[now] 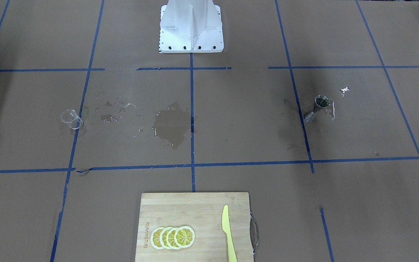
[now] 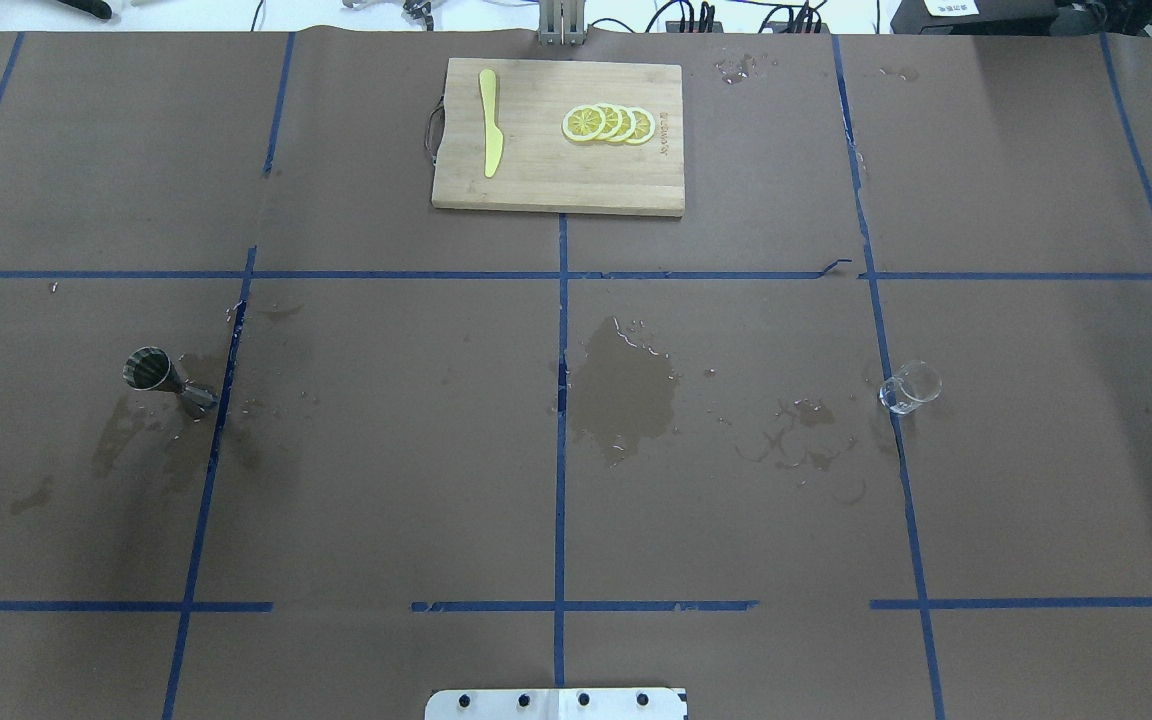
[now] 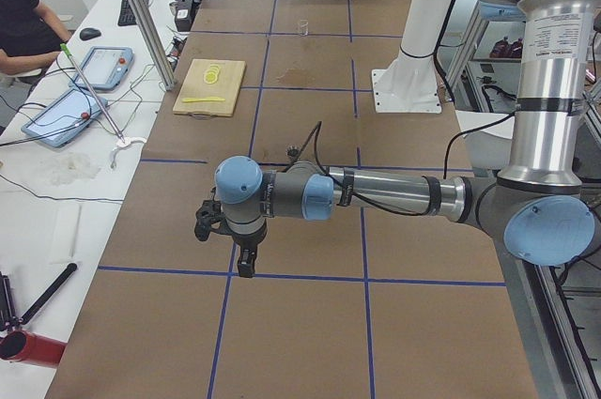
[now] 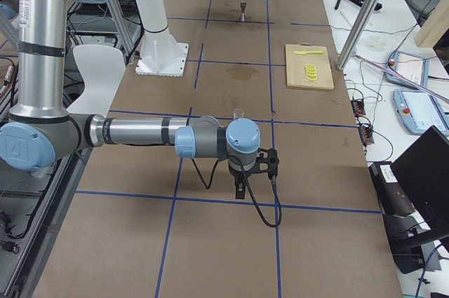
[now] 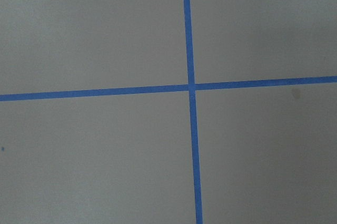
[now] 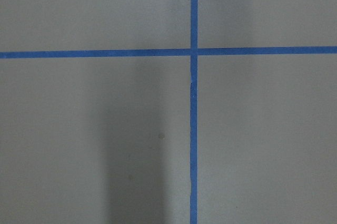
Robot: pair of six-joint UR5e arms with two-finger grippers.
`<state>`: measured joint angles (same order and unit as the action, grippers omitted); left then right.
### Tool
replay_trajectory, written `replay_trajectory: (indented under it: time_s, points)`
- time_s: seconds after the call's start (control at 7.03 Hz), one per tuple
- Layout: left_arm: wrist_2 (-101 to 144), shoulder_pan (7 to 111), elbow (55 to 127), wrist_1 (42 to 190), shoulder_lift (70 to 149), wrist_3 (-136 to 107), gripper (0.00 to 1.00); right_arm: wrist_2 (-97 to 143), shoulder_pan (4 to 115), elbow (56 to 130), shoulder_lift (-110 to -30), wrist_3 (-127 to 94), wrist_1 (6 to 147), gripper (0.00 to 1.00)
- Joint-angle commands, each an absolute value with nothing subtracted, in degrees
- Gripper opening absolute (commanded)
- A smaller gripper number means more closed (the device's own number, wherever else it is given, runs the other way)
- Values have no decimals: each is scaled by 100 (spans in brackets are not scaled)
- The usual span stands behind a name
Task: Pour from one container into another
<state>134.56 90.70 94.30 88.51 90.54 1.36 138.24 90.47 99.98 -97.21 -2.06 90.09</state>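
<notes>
– containers?
– jigger (image 2: 151,370) stands on the robot's left, glass (image 2: 911,387) on its right, well apart; contents unclear. puddle (image 2: 626,390) lies between them.
– grippers?
– left gripper (image 3: 246,270) and right gripper (image 4: 239,193) hang above the table (image 2: 386,480) ends; both open, holding nothing.

Looking from behind the robot: the jigger (image 2: 166,380) stands on the worktop (image 2: 386,470) out on the robot's left, and the glass (image 2: 910,387) is way over on its right, well apart but roughly level with it. Between them, closer to the glass, there's a puddle (image 2: 628,390) near the middle. The cutting board (image 2: 536,175) sits at the far edge, straight across from the robot base (image 2: 556,703), with a knife (image 2: 490,125) on its left part and overlapping lemon slices (image 2: 608,123) to the right.
</notes>
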Motion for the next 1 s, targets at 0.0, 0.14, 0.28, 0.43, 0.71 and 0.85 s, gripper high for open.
replay_trajectory:
  time_s: [0.0, 0.14, 0.28, 0.43, 0.71, 0.85]
  points:
    - [13456, 9070, 9448, 8859, 9053, 141, 100, 13825, 9079, 10002, -9721, -202, 9009, 100]
    - [13456, 9070, 9448, 8859, 9061, 141, 100, 13825, 9079, 10002, -9721, -193, 9009, 100]
    - [13447, 9070, 9448, 8894, 9062, 141, 100, 13825, 9079, 10002, -9721, -193, 9009, 100]
    - [13447, 9070, 9440, 8955, 9062, 132, 100, 13825, 9079, 10002, -9721, -193, 9009, 100]
    - [13447, 9070, 9439, 8965, 9062, 141, 100, 13825, 9088, 10002, -9721, -185, 9009, 100]
    - [13447, 9070, 9439, 8965, 9062, 132, 100, 13825, 9088, 10002, -9721, -185, 9009, 100]
